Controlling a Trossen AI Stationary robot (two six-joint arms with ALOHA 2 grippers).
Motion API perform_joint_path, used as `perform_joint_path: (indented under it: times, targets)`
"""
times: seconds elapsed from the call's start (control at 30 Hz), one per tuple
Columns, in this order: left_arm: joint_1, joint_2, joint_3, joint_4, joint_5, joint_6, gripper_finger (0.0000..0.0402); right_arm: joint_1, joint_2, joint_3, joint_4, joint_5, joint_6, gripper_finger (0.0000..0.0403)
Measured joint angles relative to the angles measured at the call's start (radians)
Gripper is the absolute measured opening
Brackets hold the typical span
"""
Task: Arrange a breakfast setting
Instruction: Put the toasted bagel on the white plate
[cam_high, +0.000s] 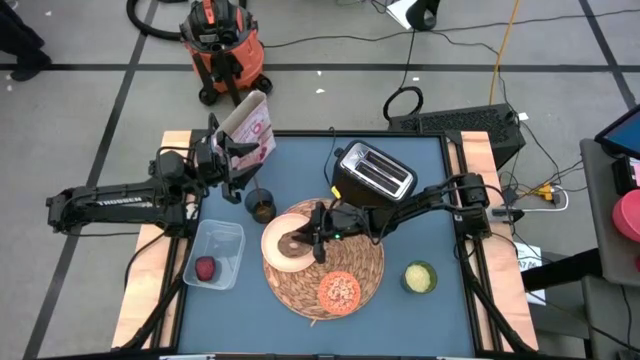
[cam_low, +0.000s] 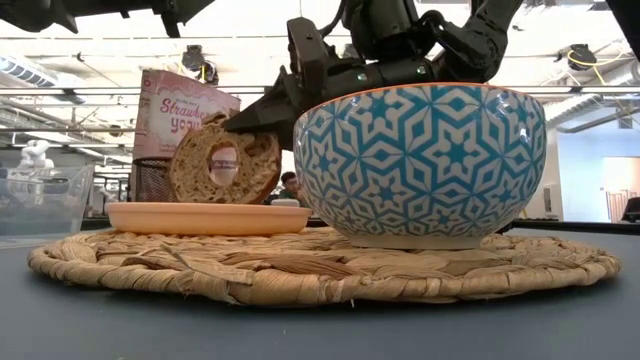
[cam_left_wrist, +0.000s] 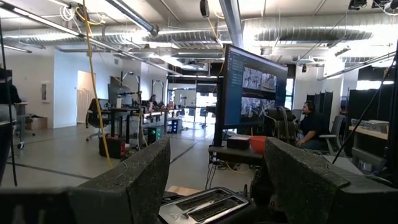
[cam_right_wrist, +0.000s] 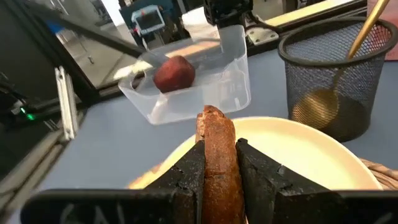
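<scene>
Placemat: the round woven placemat (cam_low: 300, 270) lay nearest the low camera, flat on the table, and carried both dishes.
Patterned bowl: the blue-and-white bowl (cam_low: 425, 165) with the orange rim stood upright on the mat's near side.
Cream plate: the plate (cam_low: 200, 217) sat just behind it on the same mat, with bare surface showing.
Right gripper: you had the right gripper (cam_right_wrist: 219, 146) pinched nearly closed on a bagel (cam_low: 225, 163), held on edge just over the cream plate. Whether it touched the plate, I could not tell.
Fruit: the dark-red fruit (cam_right_wrist: 174, 73) lay in the clear tub (cam_right_wrist: 230, 81), beside the mat and off the setting.
Cup: the dark mesh cup (cam_right_wrist: 329, 81) stood beyond the plate, a spoon (cam_right_wrist: 320, 106) inside it.
Left gripper: the left gripper (cam_high: 232, 160) waited by the cereal box (cam_high: 252, 125) at the far edge, fingers well apart and empty.
Step in hand (judged): placing the bagel on the plate.
Next move (judged): you needed to lower and tip the bagel flat, then part the fingers and lift clear of the plate rim.
</scene>
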Motion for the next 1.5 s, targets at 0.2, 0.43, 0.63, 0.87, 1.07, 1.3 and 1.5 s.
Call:
perform_joint_path:
  times: [0.2,0.43,0.63,0.87,1.07,1.3,1.5]
  targets:
    - [0.000,0.000,0.000,0.000,0.000,0.000,0.0266,0.000,0.000,0.000,-0.034,0.000,-0.028,0.0070]
    - [0.000,0.000,0.000,0.000,0.000,0.000,0.0266,0.000,0.000,0.000,-0.031,0.000,-0.033,0.0070]
    - [0.000,0.000,0.000,0.000,0.000,0.000,0.0266,0.000,0.000,0.000,-0.030,0.000,-0.033,0.0070]
    - [0.000,0.000,0.000,0.000,0.000,0.000,0.0266,0.000,0.001,0.000,-0.030,0.000,-0.033,0.0071]
    - [0.000,0.000,0.000,0.000,0.000,0.000,0.0266,0.000,0.002,0.000,-0.032,0.000,-0.034,0.0097]
    - [0.000,0.000,0.000,0.000,0.000,0.000,0.0266,0.001,0.003,0.000,-0.031,0.012,-0.034,0.0173]
    - [0.000,0.000,0.000,0.000,0.000,0.000,0.0266,0.000,0.003,0.000,-0.030,0.055,-0.034,0.0225]
